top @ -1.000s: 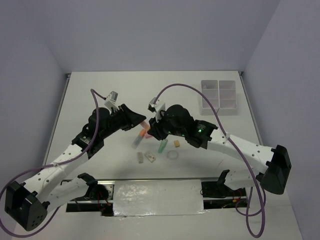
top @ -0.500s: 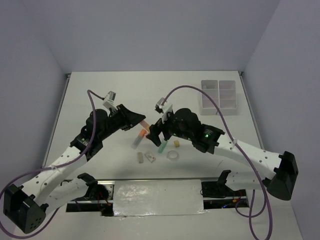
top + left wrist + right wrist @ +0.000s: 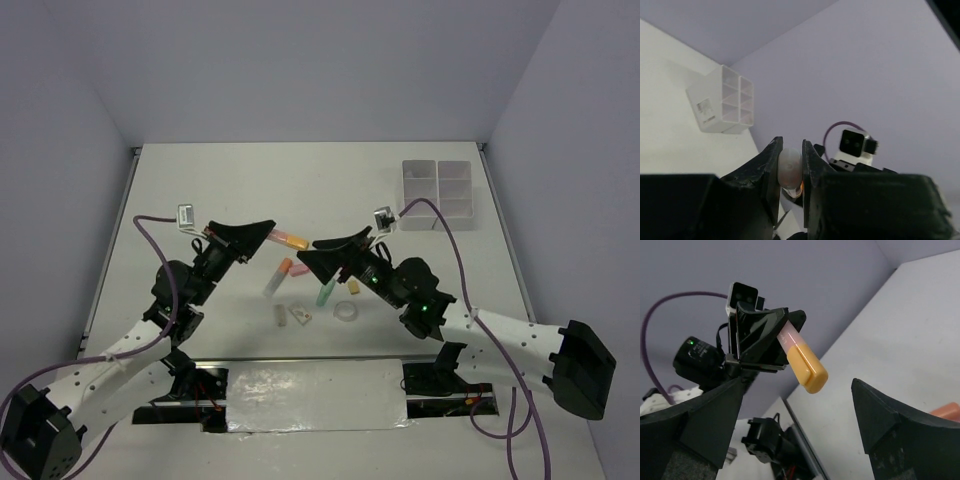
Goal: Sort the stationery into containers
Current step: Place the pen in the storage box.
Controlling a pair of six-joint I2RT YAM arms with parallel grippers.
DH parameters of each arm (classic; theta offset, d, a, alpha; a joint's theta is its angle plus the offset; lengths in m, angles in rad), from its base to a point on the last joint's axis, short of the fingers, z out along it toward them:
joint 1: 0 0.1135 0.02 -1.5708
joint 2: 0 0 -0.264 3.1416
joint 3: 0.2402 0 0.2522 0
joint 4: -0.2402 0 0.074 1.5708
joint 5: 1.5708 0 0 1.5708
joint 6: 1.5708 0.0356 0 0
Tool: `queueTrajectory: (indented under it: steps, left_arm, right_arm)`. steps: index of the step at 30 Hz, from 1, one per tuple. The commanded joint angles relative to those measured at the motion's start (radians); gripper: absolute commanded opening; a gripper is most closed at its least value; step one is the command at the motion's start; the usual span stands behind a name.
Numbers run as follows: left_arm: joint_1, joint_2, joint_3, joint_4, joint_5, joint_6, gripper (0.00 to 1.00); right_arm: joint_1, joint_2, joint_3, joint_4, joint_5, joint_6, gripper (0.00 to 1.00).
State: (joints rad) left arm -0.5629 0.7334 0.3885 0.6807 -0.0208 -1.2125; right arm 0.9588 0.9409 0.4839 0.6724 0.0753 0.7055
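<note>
1. Early in the task, by my reckoning: the containers (image 3: 438, 192) sit at the table's far right corner, and I cannot make out anything in their compartments
2. The left gripper (image 3: 268, 232) is clamped on a pink-yellow marker (image 3: 290, 240), lifted above the middle of the table. Its yellow cap points at the right gripper (image 3: 308, 250), whose jaws stand wide and hold nothing
3. Left to sort, loose toward the near edge: an orange-capped marker (image 3: 277, 278), green packet (image 3: 325, 292), yellow eraser (image 3: 353, 287), tape ring (image 3: 346, 313) and small pale erasers (image 3: 280, 315)
4. The table (image 3: 200, 180) is plain matte white, boxed in by pale lavender-grey walls on three sides
</note>
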Motion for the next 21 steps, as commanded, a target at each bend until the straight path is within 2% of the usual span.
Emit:
queueTrajectory:
  steps: [1, 4, 5, 7, 11, 18, 21]
  left_arm:
    - [-0.02, 0.018, 0.012, 0.307, -0.022, -0.028, 0.0]
    - [-0.026, 0.044, 0.015, 0.396, -0.002, -0.015, 0.0]
    - [-0.029, 0.049, 0.019, 0.398, 0.002, -0.007, 0.0]
    - [-0.032, 0.05, 0.023, 0.395, 0.001, -0.002, 0.0]
    - [-0.034, 0.047, 0.015, 0.393, -0.005, -0.001, 0.0]
    - [-0.034, 0.044, 0.026, 0.355, 0.004, -0.001, 0.0]
    - [-0.034, 0.049, 0.021, 0.368, 0.004, -0.008, 0.0]
  right_arm:
    - [0.015, 0.036, 0.059, 0.239, 0.023, 0.112, 0.95]
    - [0.015, 0.058, 0.065, 0.236, 0.06, 0.149, 0.84]
    - [0.014, 0.056, 0.061, 0.248, 0.066, 0.153, 0.74]
    - [0.014, 0.053, 0.064, 0.242, 0.073, 0.16, 0.63]
    - [0.011, 0.062, 0.064, 0.277, 0.054, 0.135, 0.49]
    - [0.011, 0.091, 0.125, 0.254, -0.065, 0.088, 0.5]
    - [0.008, 0.098, 0.139, 0.245, -0.095, 0.08, 0.46]
